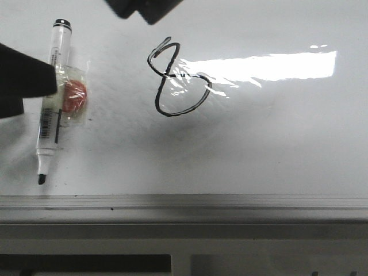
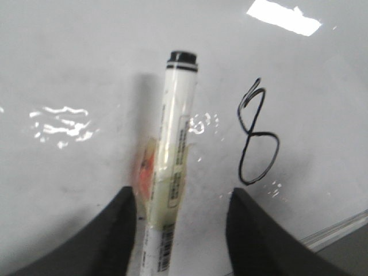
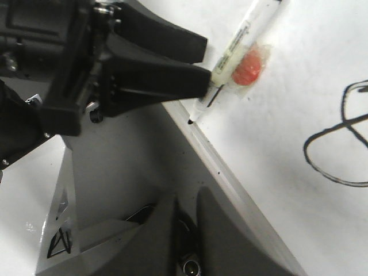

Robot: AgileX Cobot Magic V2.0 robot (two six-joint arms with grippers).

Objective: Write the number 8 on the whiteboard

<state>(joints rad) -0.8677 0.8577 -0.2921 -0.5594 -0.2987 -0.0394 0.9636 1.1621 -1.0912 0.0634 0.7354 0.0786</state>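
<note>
I see grey edge strip (image 1: 184, 202) nearest | marker (image 1: 53, 98) flat on whiteboard (image 1: 276, 132) | left gripper (image 2: 179, 230) wide, straddling marker | right gripper (image 3: 187, 221) nearly closed, empty | number 8 (image 1: 178, 77) drawn

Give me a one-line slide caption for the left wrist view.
Open left gripper straddling the white black-capped marker lying on the glossy whiteboard, beside the finished black hand-drawn number 8.

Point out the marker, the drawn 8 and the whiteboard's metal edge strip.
marker (image 1: 54, 98): front view, on its white barrel.
number 8 (image 1: 198, 99): front view, on the lower loop's stroke.
whiteboard (image 1: 184, 202): front view, on its edge strip.
</note>
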